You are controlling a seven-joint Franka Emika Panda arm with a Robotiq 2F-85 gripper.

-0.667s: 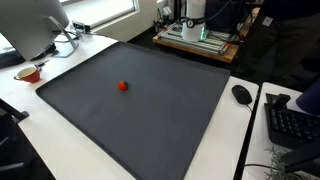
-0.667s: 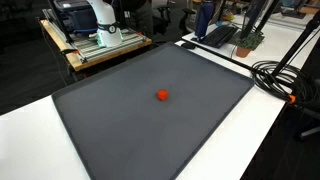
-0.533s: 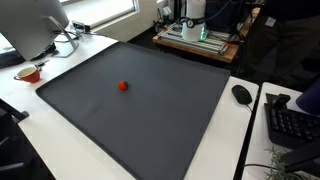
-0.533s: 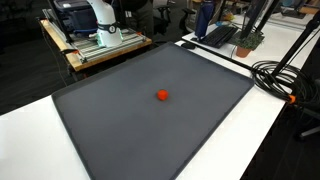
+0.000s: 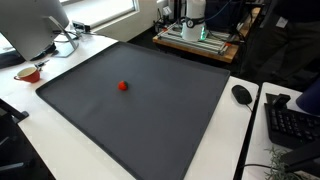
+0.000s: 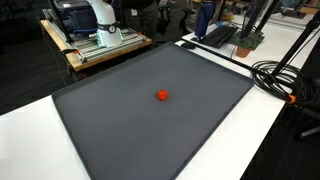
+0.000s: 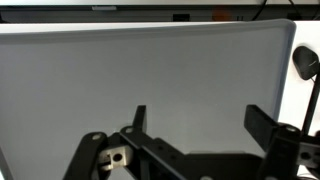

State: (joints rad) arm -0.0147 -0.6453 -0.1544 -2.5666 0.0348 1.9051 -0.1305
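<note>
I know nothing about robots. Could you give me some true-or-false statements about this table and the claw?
1. A small red object lies on the dark mat. True.
2. The gripper is clamped on the small red object. False: in the wrist view its jaws stand apart with nothing between them.
3. The computer mouse sits on the dark mat. False: it rests on the white table beside the mat.
4. Black cables lie on the white table, off the mat. True.
</note>
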